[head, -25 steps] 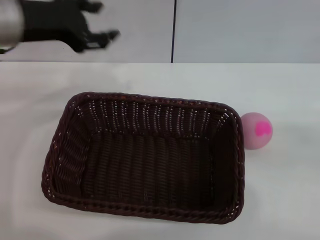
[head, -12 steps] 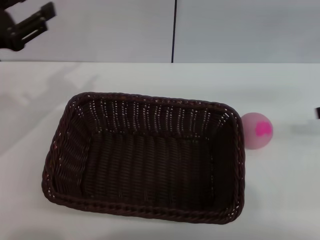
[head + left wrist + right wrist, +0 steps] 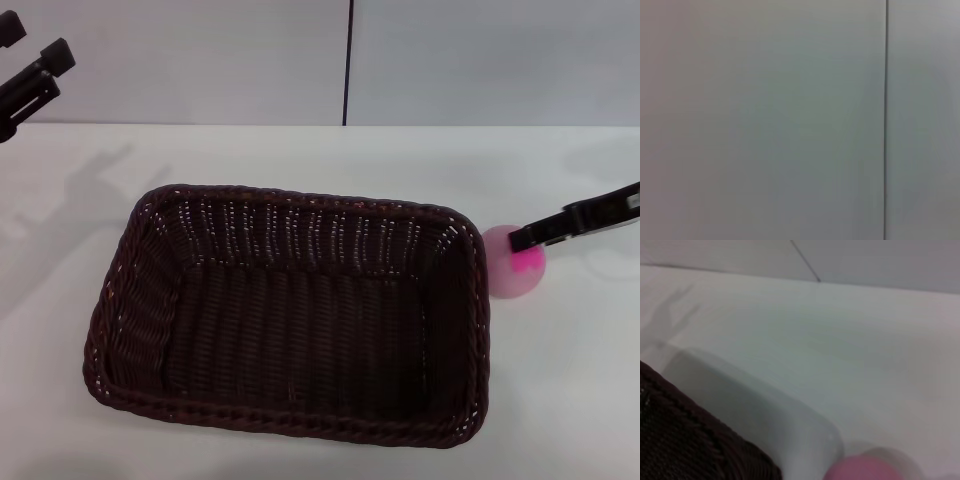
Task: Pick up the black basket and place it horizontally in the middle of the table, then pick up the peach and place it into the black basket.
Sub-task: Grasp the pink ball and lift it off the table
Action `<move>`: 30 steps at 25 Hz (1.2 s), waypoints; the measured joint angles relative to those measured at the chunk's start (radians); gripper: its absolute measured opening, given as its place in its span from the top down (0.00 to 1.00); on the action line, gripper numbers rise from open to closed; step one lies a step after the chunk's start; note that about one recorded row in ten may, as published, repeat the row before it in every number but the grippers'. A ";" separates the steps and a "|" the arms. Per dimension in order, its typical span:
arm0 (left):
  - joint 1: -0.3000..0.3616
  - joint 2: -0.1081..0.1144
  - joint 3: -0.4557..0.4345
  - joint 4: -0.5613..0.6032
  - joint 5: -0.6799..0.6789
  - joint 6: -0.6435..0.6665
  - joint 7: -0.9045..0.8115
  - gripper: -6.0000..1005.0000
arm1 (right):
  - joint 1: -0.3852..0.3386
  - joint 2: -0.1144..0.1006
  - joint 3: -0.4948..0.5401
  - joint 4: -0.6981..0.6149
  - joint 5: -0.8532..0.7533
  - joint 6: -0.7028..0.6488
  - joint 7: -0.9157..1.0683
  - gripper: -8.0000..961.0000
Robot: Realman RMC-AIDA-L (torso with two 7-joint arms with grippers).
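A: What is different from half a second ago?

B: The right gripper (image 3: 522, 238) has come in from the right edge of the head view. Before, only a small dark tip showed there; now a long black finger reaches over the peach (image 3: 515, 264) and covers part of its top. The left gripper (image 3: 30, 75) has moved a little further to the far left corner and is high above the worktop (image 3: 300, 155).

A: Are the grippers open?

B: The left one has its fingers apart and holds nothing. For the right one I cannot tell, only one finger is visible.

A: And the black basket (image 3: 290, 315)?

B: It lies horizontally in the middle of the worktop, in the same place as before, and nothing is inside it. The peach is on the worktop just beside its right side, at the far right corner, outside the rim.
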 joint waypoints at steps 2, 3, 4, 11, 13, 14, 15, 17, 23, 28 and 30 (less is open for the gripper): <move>-0.001 0.000 -0.001 -0.007 -0.001 0.001 0.000 0.37 | 0.013 0.004 -0.017 0.041 0.000 0.043 0.000 0.33; -0.002 0.000 -0.001 -0.009 -0.001 0.001 0.001 0.37 | 0.017 0.007 -0.024 0.055 0.000 0.061 0.000 0.33; -0.004 0.000 -0.002 -0.012 -0.001 0.001 0.002 0.37 | 0.019 0.012 -0.032 0.067 -0.001 0.080 -0.001 0.33; -0.013 0.000 -0.001 -0.026 -0.002 0.002 0.011 0.37 | 0.005 0.031 -0.072 0.069 -0.001 0.115 -0.015 0.36; -0.016 0.000 -0.011 -0.032 -0.002 0.001 0.012 0.37 | -0.001 0.033 -0.068 0.057 -0.001 0.107 -0.020 0.41; -0.016 0.000 -0.011 -0.033 -0.002 0.001 0.012 0.37 | -0.001 0.033 -0.068 0.057 -0.001 0.107 -0.020 0.44; -0.018 0.000 -0.013 -0.034 -0.002 0.001 0.012 0.37 | -0.005 0.033 -0.065 0.049 -0.001 0.105 -0.022 0.47; -0.019 0.000 -0.014 -0.035 -0.002 0.001 0.012 0.37 | -0.017 0.036 -0.062 0.022 0.012 0.099 -0.022 0.53; -0.018 0.000 -0.014 -0.037 -0.003 0.006 0.012 0.37 | -0.103 0.049 -0.067 -0.238 0.089 0.027 0.017 0.68; -0.015 -0.003 -0.014 -0.044 -0.003 0.008 0.012 0.37 | -0.139 0.077 -0.086 -0.490 0.158 -0.078 0.044 0.73; -0.017 -0.003 -0.014 -0.054 -0.004 0.011 0.012 0.37 | -0.147 0.079 -0.125 -0.595 0.225 -0.119 0.069 0.74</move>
